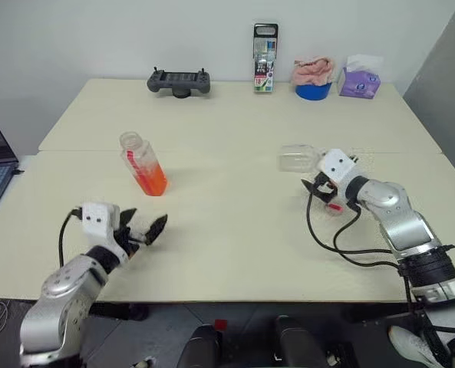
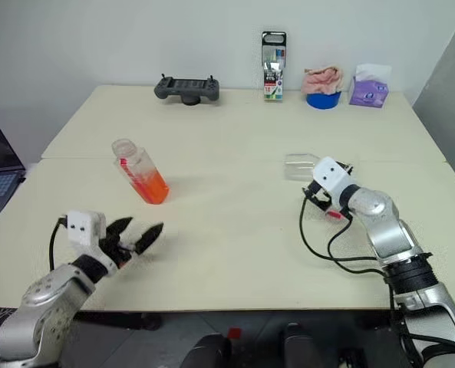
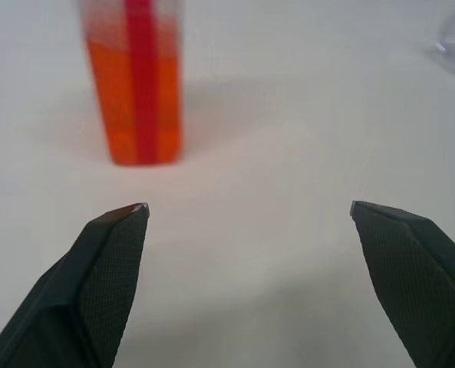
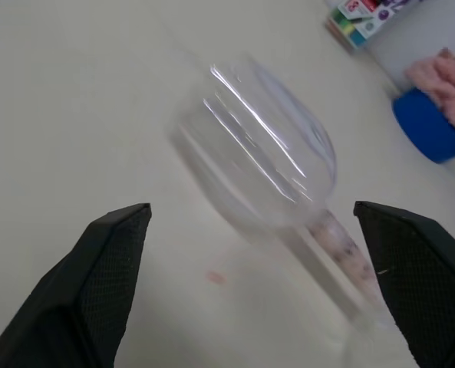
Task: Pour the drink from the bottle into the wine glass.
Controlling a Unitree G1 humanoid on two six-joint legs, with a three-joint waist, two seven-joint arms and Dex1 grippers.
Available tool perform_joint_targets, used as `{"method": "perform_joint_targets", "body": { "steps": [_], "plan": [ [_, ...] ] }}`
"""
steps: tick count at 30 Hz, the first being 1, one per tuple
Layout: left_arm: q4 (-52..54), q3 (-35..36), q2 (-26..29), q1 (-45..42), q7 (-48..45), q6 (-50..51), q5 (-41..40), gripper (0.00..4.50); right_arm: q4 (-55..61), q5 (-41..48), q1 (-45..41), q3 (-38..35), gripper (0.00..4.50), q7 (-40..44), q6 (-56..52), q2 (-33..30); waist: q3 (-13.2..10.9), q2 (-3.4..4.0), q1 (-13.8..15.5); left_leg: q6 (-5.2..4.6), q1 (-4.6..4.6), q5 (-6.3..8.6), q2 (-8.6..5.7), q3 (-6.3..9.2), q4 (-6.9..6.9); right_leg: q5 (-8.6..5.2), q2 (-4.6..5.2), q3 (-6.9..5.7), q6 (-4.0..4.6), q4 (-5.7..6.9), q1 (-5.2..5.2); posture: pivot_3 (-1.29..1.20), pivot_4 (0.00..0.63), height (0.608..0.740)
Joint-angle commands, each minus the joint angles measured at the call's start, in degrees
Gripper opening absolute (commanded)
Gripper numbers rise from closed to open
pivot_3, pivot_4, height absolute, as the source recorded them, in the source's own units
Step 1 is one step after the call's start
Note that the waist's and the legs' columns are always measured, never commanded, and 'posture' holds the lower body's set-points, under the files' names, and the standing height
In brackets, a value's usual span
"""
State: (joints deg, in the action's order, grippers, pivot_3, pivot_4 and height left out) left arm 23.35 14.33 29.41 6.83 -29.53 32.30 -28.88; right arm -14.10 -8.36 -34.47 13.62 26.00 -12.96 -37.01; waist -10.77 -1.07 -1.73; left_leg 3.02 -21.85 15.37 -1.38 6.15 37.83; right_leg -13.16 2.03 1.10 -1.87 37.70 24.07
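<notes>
I see both grippers released: left gripper [image 1: 144, 230] short of the bottle [image 1: 143, 164], right gripper [image 4: 252, 285] facing the glass [image 4: 265, 165]; a controller [image 1: 179, 81] lies far back on the surface [image 1: 235, 253].

No legible text, brand or number anywhere. Printed colour blocks on the tall pack [image 1: 265, 58] at the table's far edge, too small to read. Red strip of label on the bottle [image 1: 143, 164], lettering not discernible.
</notes>
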Motion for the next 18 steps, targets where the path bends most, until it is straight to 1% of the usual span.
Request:
{"method": "perform_joint_targets", "body": {
  "steps": [1,5,7,9,13,17,18],
  "plan": [
    [4.4,-6.7,0.1,-2.5,-2.1,0.5,0.2,4.48,-7.8,-7.0,-5.5,2.1,4.50,-4.4,7.7,0.4,0.0,0.00,0.0,0.00,-0.01,0.00,-0.03,-0.03,0.01,0.00,0.00,0.03,0.00,0.00,0.00,0.00,0.150,0.740],
    [3.8,-11.4,-1.5,-6.9,-1.3,0.6,1.1,4.48,-18.7,-11.9,-10.4,4.5,4.50,-7.7,14.5,2.6,0.0,0.00,-0.1,0.00,0.01,0.00,0.06,-0.03,-0.01,0.02,-0.06,0.03,0.02,0.01,0.02,0.00,0.150,0.740],
    [3.1,-15.4,-2.1,-10.4,-2.1,0.8,2.4,4.48,-27.4,-16.2,-14.7,7.2,4.50,-11.4,18.0,4.2,0.0,0.00,-0.1,0.00,0.01,0.00,0.05,-0.03,-0.01,0.02,-0.07,0.05,0.02,0.03,0.01,0.00,0.150,0.740],
    [2.4,-17.7,-3.0,-12.9,-2.2,0.9,2.8,4.48,-35.4,-20.1,-18.3,9.8,4.50,-14.8,20.5,5.6,0.0,0.00,-0.1,0.00,0.01,0.00,0.02,-0.07,-0.01,0.03,-0.06,0.11,0.03,0.02,0.02,0.00,0.150,0.740],
    [2.0,-18.8,-3.8,-14.5,-1.8,0.9,3.3,4.48,-46.2,-23.0,-22.5,11.5,4.50,-19.3,22.9,8.1,0.0,0.00,-0.2,0.00,0.01,0.00,0.02,-0.08,-0.02,0.03,-0.06,0.17,0.03,0.03,0.04,0.00,0.150,0.740],
    [2.3,-18.6,-3.8,-14.4,-1.7,0.9,3.4,4.48,-51.9,-24.6,-24.6,12.2,4.50,-22.2,24.0,9.6,0.0,0.00,-0.2,0.00,0.02,0.00,0.01,-0.07,-0.01,0.03,-0.06,0.18,0.04,0.04,0.02,0.00,0.150,0.740],
    [2.3,-18.5,-3.7,-14.3,-1.7,0.9,3.3,4.50,-52.8,-24.9,-25.0,12.3,4.33,-22.7,24.2,9.7,0.0,0.00,-0.2,0.00,0.02,0.00,0.00,-0.07,0.00,0.03,-0.06,0.19,0.03,0.04,0.01,0.00,0.150,0.740]
  ]
}}
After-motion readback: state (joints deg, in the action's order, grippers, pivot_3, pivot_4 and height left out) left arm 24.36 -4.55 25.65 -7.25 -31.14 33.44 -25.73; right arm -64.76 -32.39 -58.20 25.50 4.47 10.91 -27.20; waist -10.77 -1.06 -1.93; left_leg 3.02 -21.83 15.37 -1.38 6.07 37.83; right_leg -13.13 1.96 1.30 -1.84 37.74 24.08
